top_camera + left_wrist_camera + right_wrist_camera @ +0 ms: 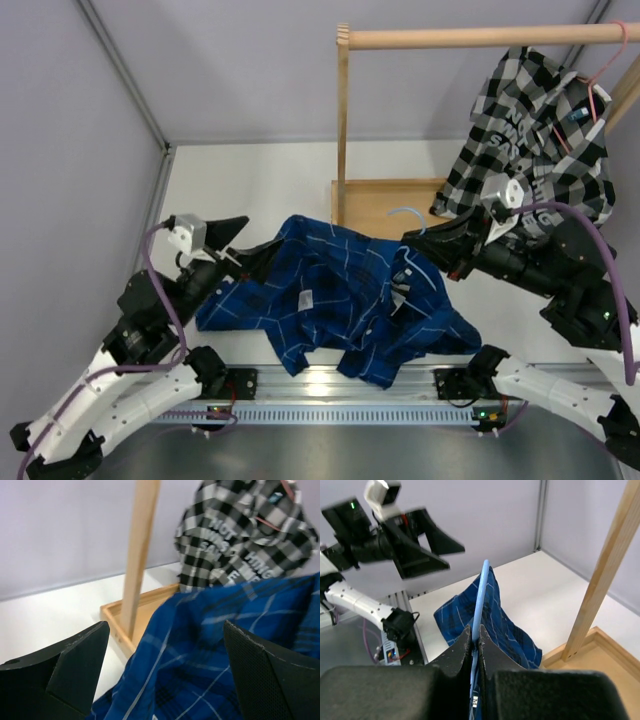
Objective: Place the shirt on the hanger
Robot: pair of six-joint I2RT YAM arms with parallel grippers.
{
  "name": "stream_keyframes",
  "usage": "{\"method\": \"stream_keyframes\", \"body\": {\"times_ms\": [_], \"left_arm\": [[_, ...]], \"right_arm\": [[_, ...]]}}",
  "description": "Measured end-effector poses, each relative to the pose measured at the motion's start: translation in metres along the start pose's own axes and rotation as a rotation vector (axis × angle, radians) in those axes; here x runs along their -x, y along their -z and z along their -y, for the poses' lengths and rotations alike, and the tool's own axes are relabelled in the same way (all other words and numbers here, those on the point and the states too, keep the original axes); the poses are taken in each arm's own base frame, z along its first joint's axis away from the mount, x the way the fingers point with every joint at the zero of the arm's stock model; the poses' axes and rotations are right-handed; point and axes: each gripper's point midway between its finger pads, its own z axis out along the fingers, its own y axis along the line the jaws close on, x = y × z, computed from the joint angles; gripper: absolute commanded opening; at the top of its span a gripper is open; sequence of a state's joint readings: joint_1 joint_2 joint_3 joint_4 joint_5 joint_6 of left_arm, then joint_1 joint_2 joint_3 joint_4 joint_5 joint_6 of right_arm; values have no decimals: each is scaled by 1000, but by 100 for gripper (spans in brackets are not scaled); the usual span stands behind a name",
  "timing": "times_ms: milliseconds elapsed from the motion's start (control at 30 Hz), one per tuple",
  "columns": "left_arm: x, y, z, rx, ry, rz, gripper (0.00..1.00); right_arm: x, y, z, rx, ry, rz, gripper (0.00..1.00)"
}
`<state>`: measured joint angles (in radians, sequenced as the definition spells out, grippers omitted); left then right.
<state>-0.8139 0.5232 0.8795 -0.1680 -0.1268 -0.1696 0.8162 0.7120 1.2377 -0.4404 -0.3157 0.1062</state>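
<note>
The royal-blue plaid shirt [340,300] hangs in the air over the white table between both arms. My right gripper [432,245] is shut on the light-blue wire hanger [407,213], whose hook shows just above the shirt's collar; only part of the wire runs inside the shirt. In the right wrist view the hanger [481,592] stands up from the shut fingertips [468,639], with the shirt [495,620] draped over it. My left gripper [245,243] is open at the shirt's upper left edge. In the left wrist view its jaws stand wide apart with shirt fabric [200,650] between and beyond them.
A wooden rack stands at the back right: top rod [480,37], post [343,130], base tray [385,205]. A black-and-white checked shirt [535,130] hangs from it on a pink hanger [600,85]. Grey walls close in the left and back.
</note>
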Motion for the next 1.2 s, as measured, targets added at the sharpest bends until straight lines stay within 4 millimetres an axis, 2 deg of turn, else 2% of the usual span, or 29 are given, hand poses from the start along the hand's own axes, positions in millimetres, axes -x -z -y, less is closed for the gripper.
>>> {"method": "stream_keyframes", "body": {"times_ms": [33, 100, 233, 300, 367, 467, 500, 600, 767, 833, 933, 1000, 1033, 1067, 1133, 1167, 1200], "left_arm": [[-8, 6, -9, 40, 17, 22, 98], [-36, 9, -26, 116, 34, 3, 98], [-103, 0, -49, 215, 14, -125, 98], [-123, -5, -54, 235, 3, -162, 97], [-131, -12, -55, 245, -2, -175, 68], [-130, -23, -62, 291, -3, -151, 0], [-128, -26, -67, 323, -3, -141, 0], [-122, -29, -94, 513, -5, -128, 0], [-109, -35, -135, 799, 44, -117, 0], [-110, -36, -140, 830, 66, -117, 0], [-115, -38, -137, 804, 90, -130, 0], [-116, -40, -132, 759, 104, -137, 18], [-115, -41, -129, 738, 108, -138, 50], [-114, -42, -124, 703, 105, -146, 69], [-108, -45, -113, 628, 110, -145, 83], [-104, -46, -106, 578, 108, -146, 97], [-101, -47, -99, 531, 106, -148, 98]], "right_arm": [[4, 1, 1, -9, 3, 8, 0], [15, 2, 3, -25, 10, 27, 0], [27, 3, 0, -19, 15, 43, 0], [31, 4, -2, -10, 17, 46, 0], [31, 5, -3, -5, 16, 45, 0], [28, 6, -4, -3, 14, 35, 0], [28, 7, -3, -6, 14, 34, 0], [29, 15, 0, -38, 22, 46, 0], [17, 40, 12, -140, 42, 72, 0], [19, 48, 13, -154, 47, 90, 0], [20, 50, 14, -165, 48, 98, 0], [19, 49, 16, -172, 50, 93, 0], [19, 48, 17, -175, 51, 91, 0], [18, 46, 18, -177, 51, 86, 0], [17, 43, 20, -184, 50, 78, 0], [15, 41, 21, -186, 49, 71, 0], [14, 39, 22, -189, 48, 64, 0]]}}
